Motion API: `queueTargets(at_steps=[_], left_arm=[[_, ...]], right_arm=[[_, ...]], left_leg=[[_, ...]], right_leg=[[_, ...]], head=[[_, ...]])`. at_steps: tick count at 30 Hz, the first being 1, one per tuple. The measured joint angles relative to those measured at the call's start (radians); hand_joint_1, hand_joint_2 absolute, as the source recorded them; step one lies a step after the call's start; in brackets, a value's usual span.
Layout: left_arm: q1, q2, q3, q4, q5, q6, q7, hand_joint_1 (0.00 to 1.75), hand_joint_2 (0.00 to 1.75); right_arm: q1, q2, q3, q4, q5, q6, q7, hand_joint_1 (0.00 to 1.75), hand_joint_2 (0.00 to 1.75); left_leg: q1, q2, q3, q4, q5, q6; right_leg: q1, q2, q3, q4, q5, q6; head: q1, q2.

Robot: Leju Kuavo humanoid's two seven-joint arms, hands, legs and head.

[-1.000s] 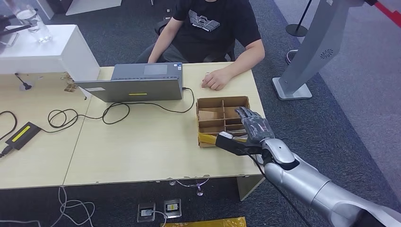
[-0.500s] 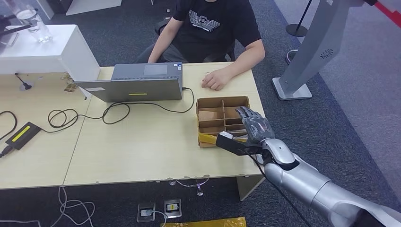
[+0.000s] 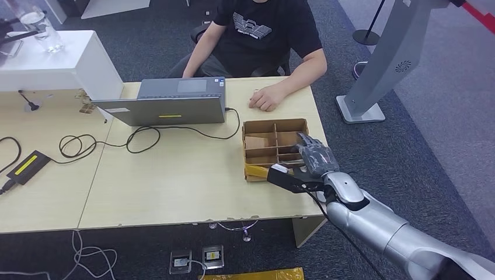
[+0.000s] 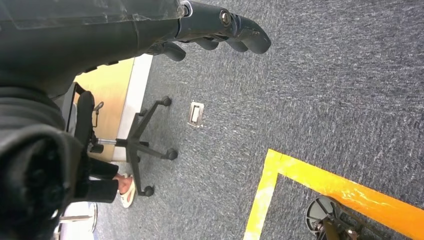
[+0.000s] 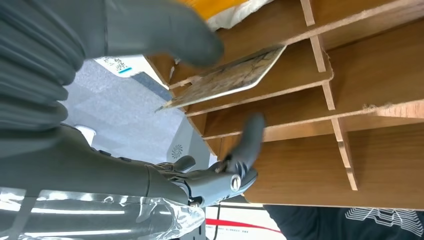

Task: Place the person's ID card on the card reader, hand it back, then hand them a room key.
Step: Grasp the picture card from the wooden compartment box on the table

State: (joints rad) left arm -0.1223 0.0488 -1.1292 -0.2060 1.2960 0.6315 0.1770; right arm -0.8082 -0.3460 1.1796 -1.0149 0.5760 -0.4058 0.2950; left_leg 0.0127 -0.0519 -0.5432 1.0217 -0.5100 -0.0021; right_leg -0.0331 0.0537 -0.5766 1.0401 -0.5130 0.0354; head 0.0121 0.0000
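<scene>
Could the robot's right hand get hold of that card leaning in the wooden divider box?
Probably yes. The right hand sits over the divider box, its thumb and fingers on either side of the tilted card, nothing between them.

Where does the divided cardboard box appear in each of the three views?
Head view: cardboard box on the table's right end, under the right hand.
Left wrist view: not in it.
Right wrist view: its dividers cross the picture beyond the fingers.
Shared landmark: the right hand.
</scene>
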Motion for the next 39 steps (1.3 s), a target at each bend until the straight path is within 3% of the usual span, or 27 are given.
queueTargets(at_steps=[23,28,33,39], left_arm=[[-0.001,0.0,-0.005,0.0,-0.042,-0.023,0.022,0.0,0.0],[-0.001,0.0,-0.005,0.0,-0.042,-0.024,0.022,0.0,0.0],[-0.001,0.0,-0.005,0.0,-0.042,-0.023,0.022,0.0,0.0],[-0.001,0.0,-0.006,0.0,-0.042,-0.023,0.022,0.0,0.0]], right_arm=[[-0.015,0.023,0.024,0.009,0.001,-0.001,-0.029,1.75,1.75],[-0.018,0.03,0.028,0.008,0.05,-0.064,-0.021,1.75,1.75],[-0.054,0.034,0.025,0.0,0.192,-0.149,0.054,1.75,1.75],[-0.084,0.034,-0.012,-0.027,0.241,-0.228,0.094,1.75,1.75]], left_leg=[[0.0,0.0,0.0,0.0,0.0,0.0],[0.0,0.0,0.0,0.0,0.0,0.0],[0.0,0.0,0.0,0.0,0.0,0.0],[0.0,0.0,0.0,0.0,0.0,0.0]], right_leg=[[0.0,0.0,0.0,0.0,0.0,0.0],[0.0,0.0,0.0,0.0,0.0,0.0],[0.0,0.0,0.0,0.0,0.0,0.0],[0.0,0.0,0.0,0.0,0.0,0.0]], head=[[0.0,0.0],[0.0,0.0],[0.0,0.0],[0.0,0.0]])
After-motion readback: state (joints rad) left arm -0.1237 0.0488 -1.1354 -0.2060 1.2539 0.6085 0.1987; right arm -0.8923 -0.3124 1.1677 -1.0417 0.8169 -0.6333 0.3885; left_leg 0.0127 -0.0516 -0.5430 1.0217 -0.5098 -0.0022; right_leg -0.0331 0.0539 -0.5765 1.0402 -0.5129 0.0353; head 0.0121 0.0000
